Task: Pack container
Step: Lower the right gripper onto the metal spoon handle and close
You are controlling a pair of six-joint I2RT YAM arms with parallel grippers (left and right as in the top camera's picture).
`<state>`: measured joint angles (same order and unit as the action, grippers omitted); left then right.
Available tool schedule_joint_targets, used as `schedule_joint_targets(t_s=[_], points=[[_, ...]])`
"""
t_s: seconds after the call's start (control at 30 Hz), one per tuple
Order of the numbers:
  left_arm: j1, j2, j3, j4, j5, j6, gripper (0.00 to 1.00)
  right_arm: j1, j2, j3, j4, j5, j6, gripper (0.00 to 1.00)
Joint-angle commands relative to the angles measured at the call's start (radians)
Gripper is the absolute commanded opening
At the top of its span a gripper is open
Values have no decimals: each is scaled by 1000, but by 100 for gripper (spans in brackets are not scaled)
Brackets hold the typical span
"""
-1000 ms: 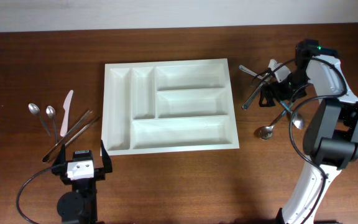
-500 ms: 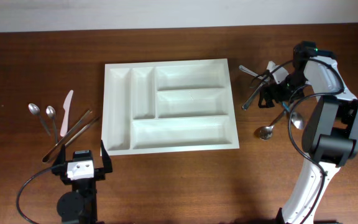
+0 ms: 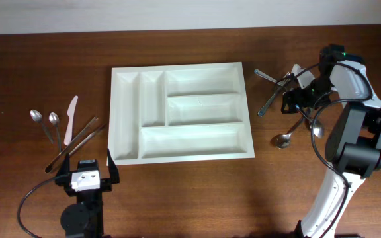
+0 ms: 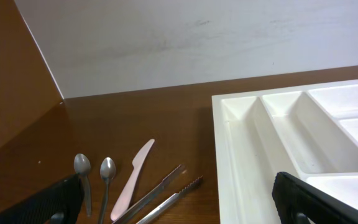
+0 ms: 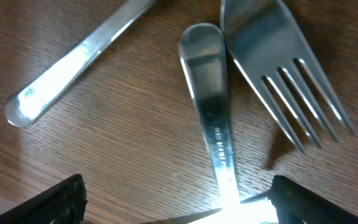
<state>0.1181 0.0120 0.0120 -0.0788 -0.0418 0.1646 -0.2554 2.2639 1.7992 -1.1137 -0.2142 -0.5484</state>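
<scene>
The white five-compartment container point(image 3: 131, 112) lies in the middle of the table with all its compartments bare; its left part shows in the left wrist view point(image 4: 241, 155). My right gripper point(image 3: 291, 100) is low over a pile of metal cutlery point(image 3: 271, 92) right of the container. In the right wrist view it point(image 5: 179, 202) is open, with a shiny handle point(image 5: 211, 130) lying between its fingers, a fork point(image 5: 284, 81) on the right and another handle point(image 5: 73, 74) on the left. My left gripper point(image 3: 88, 165) is open and holds nothing near the front edge.
Left of the container lie two spoons point(image 3: 45, 122), a pink knife point(image 3: 70, 119) and metal tongs point(image 3: 78, 140); they also show in the left wrist view, with the tongs point(image 4: 160, 196) nearest. Two more spoons point(image 3: 284, 137) lie right of the container.
My right gripper has shifted slightly to the right over the cutlery pile. The left arm and the container have not moved.
</scene>
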Motion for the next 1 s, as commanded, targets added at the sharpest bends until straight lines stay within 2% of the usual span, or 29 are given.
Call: schedule_joint_targets(t_s=[0.0,0.27,0.7,0.97], points=[[-2,-6,-3,-2,-7,12,99,-14,19,11,7,10,10,95],[-2,-6,-3,-2,-7,13,99,-14,21,-25,51,4,28,90],[-2,-6,-3,-2,-7,12,99,-14,27,-45,72,1,33,68],[-2,-6,-3,-2,-7,12,99,-14,103,-45,76,0,60,66]])
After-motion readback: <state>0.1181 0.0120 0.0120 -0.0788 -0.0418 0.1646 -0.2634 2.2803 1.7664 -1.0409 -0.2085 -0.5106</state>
